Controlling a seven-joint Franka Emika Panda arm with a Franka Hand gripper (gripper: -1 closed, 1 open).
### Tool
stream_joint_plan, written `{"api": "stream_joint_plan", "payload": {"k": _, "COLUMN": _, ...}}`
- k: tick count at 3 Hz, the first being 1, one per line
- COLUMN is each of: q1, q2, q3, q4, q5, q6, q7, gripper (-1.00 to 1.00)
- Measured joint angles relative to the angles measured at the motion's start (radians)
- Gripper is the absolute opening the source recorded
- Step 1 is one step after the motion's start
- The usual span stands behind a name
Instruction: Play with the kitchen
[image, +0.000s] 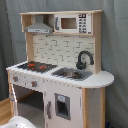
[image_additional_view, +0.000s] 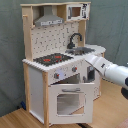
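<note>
The kitchen (image: 60, 70) stood tall against the grey curtain (image: 115, 40), white panels and pale wood, in both exterior views. I judged it rigid and too heavy to shift; only its small parts would give: the oven door (image_additional_view: 70, 100), hanging ajar in the second exterior view, its bar handle (image_additional_view: 71, 90), the knobs (image_additional_view: 56, 76), the black faucet (image: 84, 59). The arm (image_additional_view: 112, 72) reached in near the counter's front edge (its hand lost against the white, so I could not tell its state).
</note>
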Motion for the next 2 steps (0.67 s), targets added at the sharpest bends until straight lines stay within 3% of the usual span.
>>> {"api": "stream_joint_plan", "payload": {"k": 2, "q1": 0.024, "q2": 0.045, "q3": -0.02, "q4": 0.02, "q5": 0.065, "q6": -0.133, "q7": -0.141, "gripper": 1.0}}
